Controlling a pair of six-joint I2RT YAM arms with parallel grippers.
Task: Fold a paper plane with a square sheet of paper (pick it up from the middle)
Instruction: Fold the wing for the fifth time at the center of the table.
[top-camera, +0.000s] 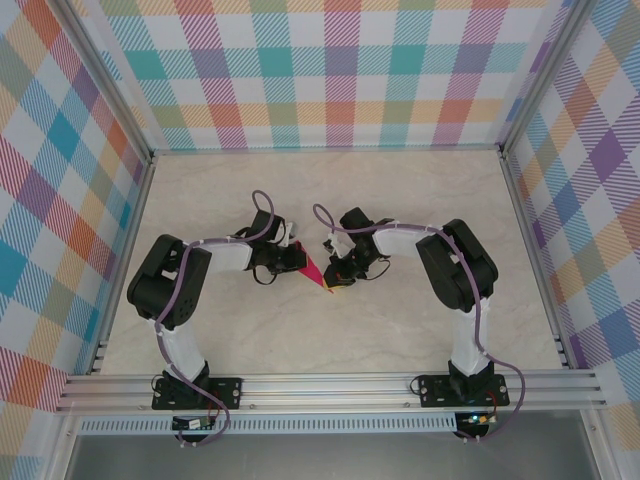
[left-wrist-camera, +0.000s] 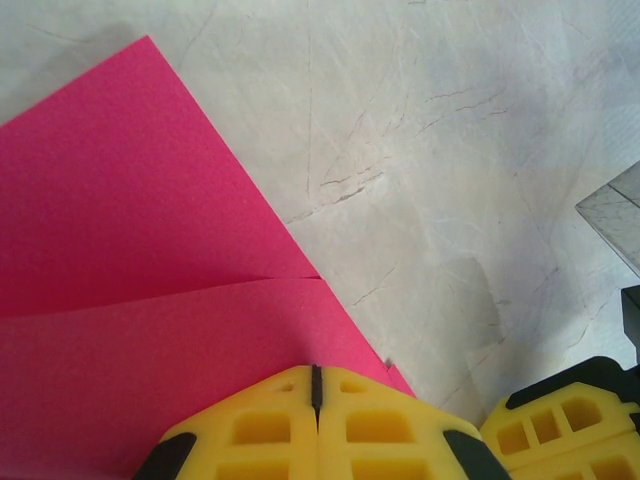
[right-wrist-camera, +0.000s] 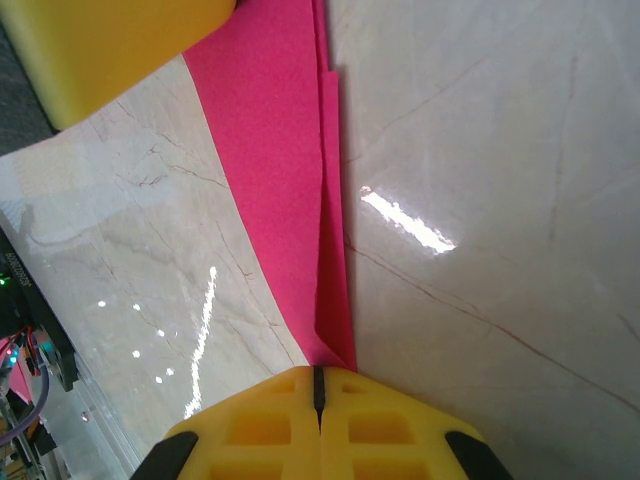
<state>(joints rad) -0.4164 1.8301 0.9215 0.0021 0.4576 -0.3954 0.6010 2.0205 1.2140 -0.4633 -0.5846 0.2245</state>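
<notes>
**Top external view: pink paper part folded, pinched at both ends**

The paper (top-camera: 316, 270) is in the middle of the table, right between the two arms. It is not a flat square. It looks long and thin, with a sharp point at the near end. In the left wrist view a folded flap lies on the sheet, and its edge makes a line across the pink. In the right wrist view the layers come together into a narrow tip.

The left gripper (top-camera: 290, 258) is closed tight on the far end, with the paper's edge going in between its yellow fingers. The right gripper (top-camera: 338, 278) is closed tight on the pointed near end.

I think the job is about halfway. The first folds are made, but there are no wings yet. The next move probably needs one gripper to let go and take a loose edge while the other holds on, so the crease lines up. The paper is thin, so a hard pull could tear it.

The table (top-camera: 430, 200) has open room on the far side and on both sides. The checked walls (top-camera: 340, 70) are well apart from the paper. The two grippers are very near each other, so they could bump.
</notes>
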